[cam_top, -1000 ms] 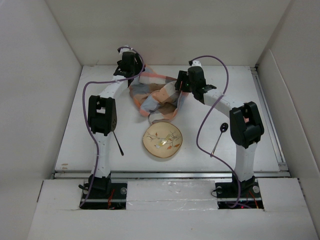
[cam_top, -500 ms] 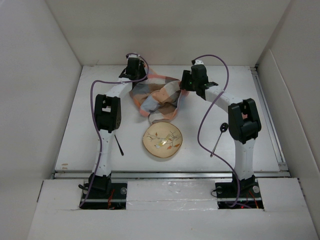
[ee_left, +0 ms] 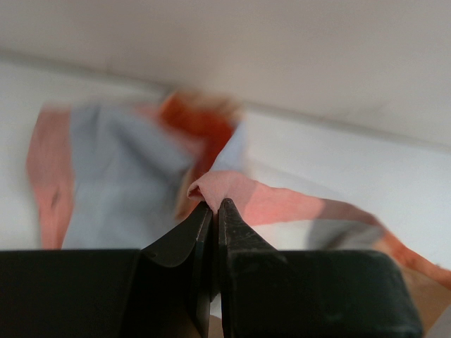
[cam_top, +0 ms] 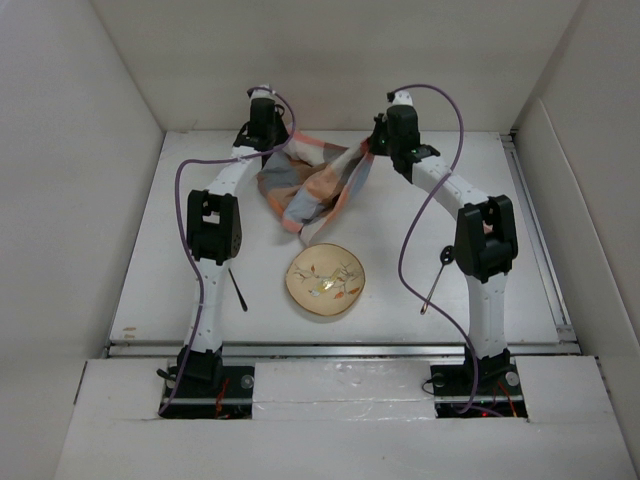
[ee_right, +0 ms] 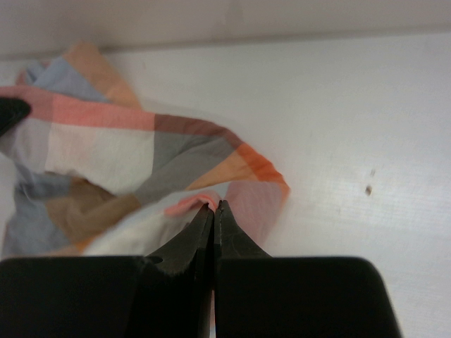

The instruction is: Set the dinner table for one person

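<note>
**A:** White walls [cam_top: 80, 150] boxed the desk [cam_top: 150, 270] in on the left, far and right sides, and a metal rail [cam_top: 340, 349] ran along its near edge.

**B:** And both arms reached right up by the far wall, so there was little room behind them. The open stretches were the bare left side and the bare right side of the desk.

**A:** In the middle sat a patterned plate [cam_top: 325, 280], apart from everything. A thin black stick [cam_top: 237, 288] lay to its left and a dark-headed utensil [cam_top: 447, 255] to its right, near the right arm.

**B:** The left fingers [ee_left: 180, 243] were pinched tight on a pink fold of the checkered cloth [cam_top: 310, 185], with no gap showing.

**A:** Same on the other side: the right fingers [ee_right: 187, 243] were closed hard on a pale orange edge of that cloth.

**B:** From above, the cloth stretched between the two grips and sagged toward the plate, with its low point just short of the rim.

**A:** The desk itself lay below and beyond both pairs of fingers, its far strip running up to the wall. The fingertips were well clear of its surface.
</note>
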You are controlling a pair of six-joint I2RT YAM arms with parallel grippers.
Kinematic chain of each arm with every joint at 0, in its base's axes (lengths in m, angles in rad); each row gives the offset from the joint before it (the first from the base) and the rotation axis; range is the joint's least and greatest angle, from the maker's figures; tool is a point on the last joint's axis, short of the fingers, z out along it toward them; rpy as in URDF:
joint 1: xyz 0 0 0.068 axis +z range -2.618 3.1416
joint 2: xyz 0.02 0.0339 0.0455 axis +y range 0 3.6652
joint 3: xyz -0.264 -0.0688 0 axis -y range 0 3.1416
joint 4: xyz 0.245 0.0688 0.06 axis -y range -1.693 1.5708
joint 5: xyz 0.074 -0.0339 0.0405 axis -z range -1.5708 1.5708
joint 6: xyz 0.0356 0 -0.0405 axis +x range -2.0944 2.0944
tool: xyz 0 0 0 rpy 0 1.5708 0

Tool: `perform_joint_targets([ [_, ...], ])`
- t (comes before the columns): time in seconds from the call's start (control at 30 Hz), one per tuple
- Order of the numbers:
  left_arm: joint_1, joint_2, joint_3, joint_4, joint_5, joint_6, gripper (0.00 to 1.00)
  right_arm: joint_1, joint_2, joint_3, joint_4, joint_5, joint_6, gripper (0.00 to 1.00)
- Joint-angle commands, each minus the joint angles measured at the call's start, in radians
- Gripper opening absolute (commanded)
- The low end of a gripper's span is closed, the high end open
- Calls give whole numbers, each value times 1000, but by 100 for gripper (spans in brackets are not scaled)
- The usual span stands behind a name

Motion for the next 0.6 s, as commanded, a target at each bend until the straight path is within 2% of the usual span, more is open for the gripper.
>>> perform_joint_targets([
  [0.0,67,-114,204,79,17,-24,0,-60,-6,242,87,21,-36,0],
  [0.1,139,-123,310,117,126,-125,0,-103,31,425,70,-52,-61,0],
  [0.13,156,-135,315,140,172,-152,0,-112,47,533,70,-65,-67,0],
  [0.23,214,-210,268,259,267,-242,0,-150,58,682,99,-180,-120,0],
  [0.3,240,-299,175,354,310,-268,0,-162,5,654,122,-256,-180,0],
  [0.33,240,-299,174,355,322,-268,0,-179,5,654,127,-257,-180,0],
  [0.37,249,-350,132,396,327,-265,0,-179,-53,557,135,-279,-195,0],
  [0.43,249,-410,-51,466,358,-258,0,-204,-139,380,199,-306,-202,0],
  [0.47,249,-465,-123,527,368,-261,0,-204,-188,150,233,-315,-202,0],
  [0.5,249,-492,-275,574,376,-262,0,-213,-287,34,273,-319,-199,0],
  [0.53,249,-520,-353,614,405,-267,0,-213,-332,-81,346,-323,-197,0],
  [0.57,249,-577,-508,740,445,-280,0,-213,-407,-292,410,-335,-185,0],
])
